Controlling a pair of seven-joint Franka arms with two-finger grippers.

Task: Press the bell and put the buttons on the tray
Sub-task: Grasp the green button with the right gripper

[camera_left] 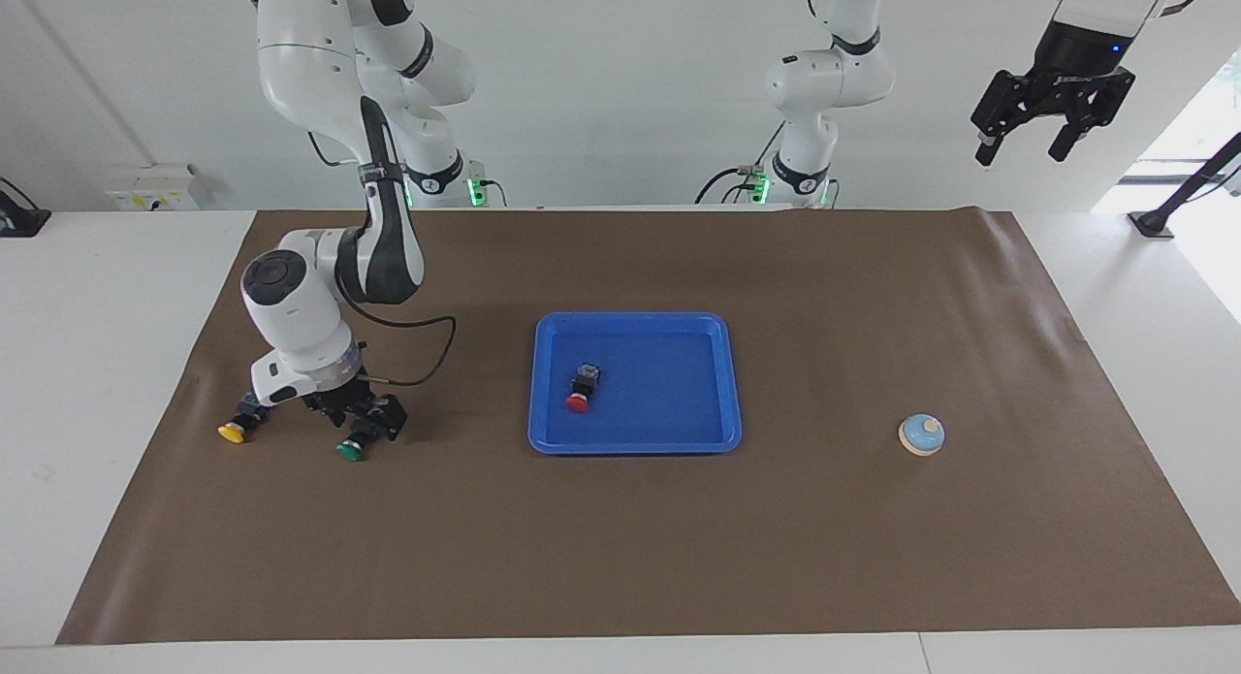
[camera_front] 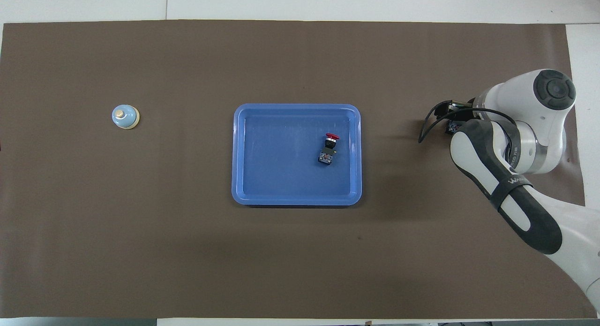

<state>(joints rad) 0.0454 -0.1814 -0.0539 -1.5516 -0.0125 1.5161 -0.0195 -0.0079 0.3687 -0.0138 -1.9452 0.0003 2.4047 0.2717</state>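
Across the facing view, our right gripper (camera_left: 361,420) sits low with its jaws spread around the green button (camera_left: 351,450); we should centre on its black body before closing. From overhead, the arm probably hides it; the tray (camera_front: 240,153) waits mid-table.

The right gripper (camera_left: 361,419) is lowered with its fingers spread around the body of the green button (camera_left: 353,448), just beside the yellow button (camera_left: 233,432), on the brown mat (camera_left: 640,548). The red button (camera_left: 580,399) is seen lying in the blue tray (camera_left: 679,443). The bell (camera_left: 921,434) stands toward the left arm's end. The left gripper (camera_left: 1028,150) is held high, open.
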